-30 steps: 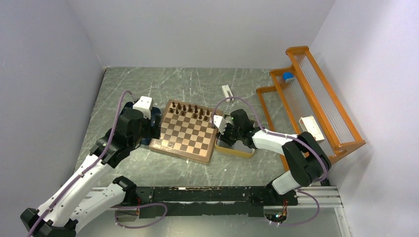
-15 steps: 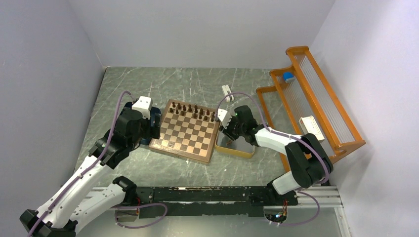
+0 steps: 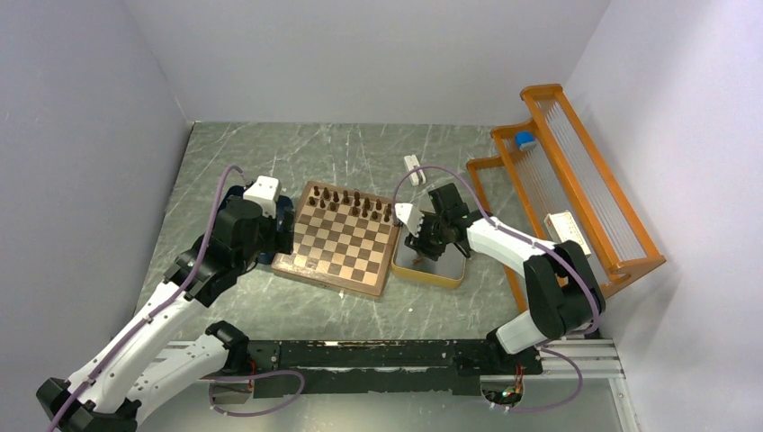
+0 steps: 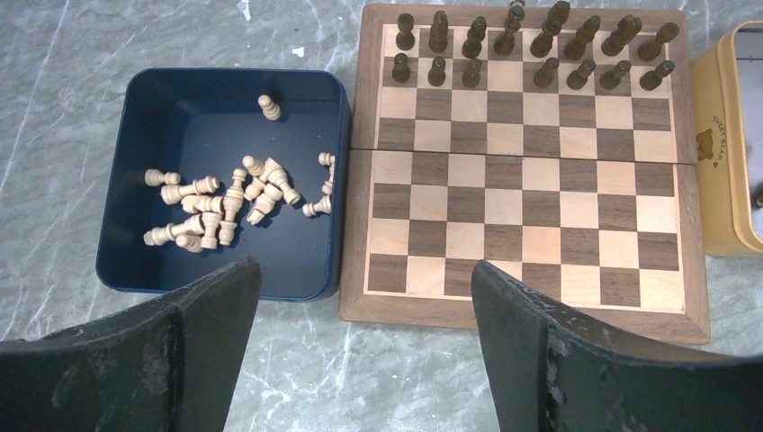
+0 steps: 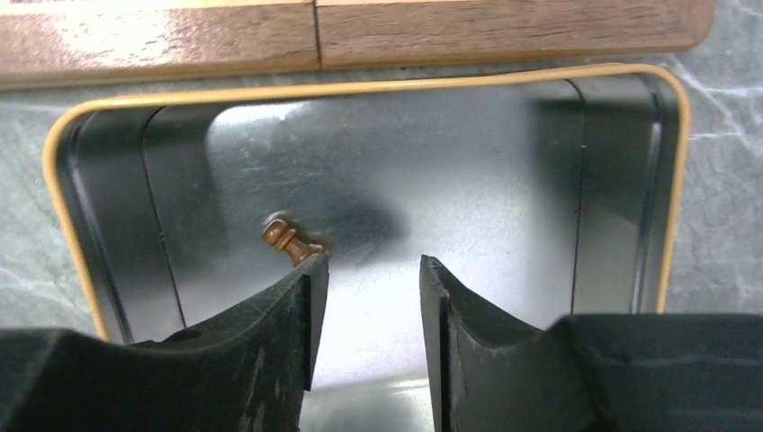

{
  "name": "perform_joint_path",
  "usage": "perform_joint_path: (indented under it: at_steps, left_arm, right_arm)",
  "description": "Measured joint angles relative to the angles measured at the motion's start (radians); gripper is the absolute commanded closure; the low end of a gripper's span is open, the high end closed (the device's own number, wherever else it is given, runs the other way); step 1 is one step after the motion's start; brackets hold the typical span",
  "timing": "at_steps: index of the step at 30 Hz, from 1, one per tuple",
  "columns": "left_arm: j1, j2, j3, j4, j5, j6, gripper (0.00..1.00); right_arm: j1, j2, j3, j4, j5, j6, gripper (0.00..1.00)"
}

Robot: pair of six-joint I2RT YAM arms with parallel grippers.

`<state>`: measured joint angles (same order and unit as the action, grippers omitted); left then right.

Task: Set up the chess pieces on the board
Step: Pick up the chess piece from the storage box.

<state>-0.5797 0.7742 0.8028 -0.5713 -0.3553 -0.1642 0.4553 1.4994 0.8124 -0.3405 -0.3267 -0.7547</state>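
Right hand (image 5: 371, 266) hangs low inside the tray (image 5: 360, 88), loosened with nothing between its fingers. The pawn (image 5: 286, 239) lies tipped over on the metal floor, just outside the left finger (image 5: 301, 297), perhaps touching its tip. To my eye this is a lineup for a pick, and the hand needs to shift sideways before it can close on the pawn.

On the board (image 4: 522, 193), just beside the tray, the dark pieces (image 4: 546, 72) fill the two far rows except one square in the second row, likely meant for this pawn.

From above, the right arm reaches forward, its wrist pitched down into the tray. Left hand (image 4: 364, 274) is spread wide and empty, held high over the board's edge and the blue box (image 4: 117, 180) of pale pieces (image 4: 216, 202), apparently waiting.
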Motion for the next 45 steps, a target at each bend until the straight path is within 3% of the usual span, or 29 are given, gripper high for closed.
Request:
perform_joint_path:
  at_steps: [13,21,30,45]
  left_arm:
    - [0.0,-0.007,0.0,0.0,-0.001,0.0,0.1]
    - [0.0,-0.007,0.0,0.0,-0.002,0.0,0.1]
    - [0.0,-0.018,0.0,0.0,-0.002,0.0,0.09]
    - [0.0,-0.035,0.0,0.0,-0.001,0.0,0.09]
  right_arm:
    - [-0.006,0.031,0.027,-0.095,-0.085,-0.143,0.46]
    - [-0.005,0.077,0.037,-0.08,-0.053,-0.132,0.47]
    - [-0.016,0.083,0.172,-0.148,-0.065,-0.13,0.46]
    - [-0.016,0.074,0.13,-0.318,-0.089,-0.23,0.46]
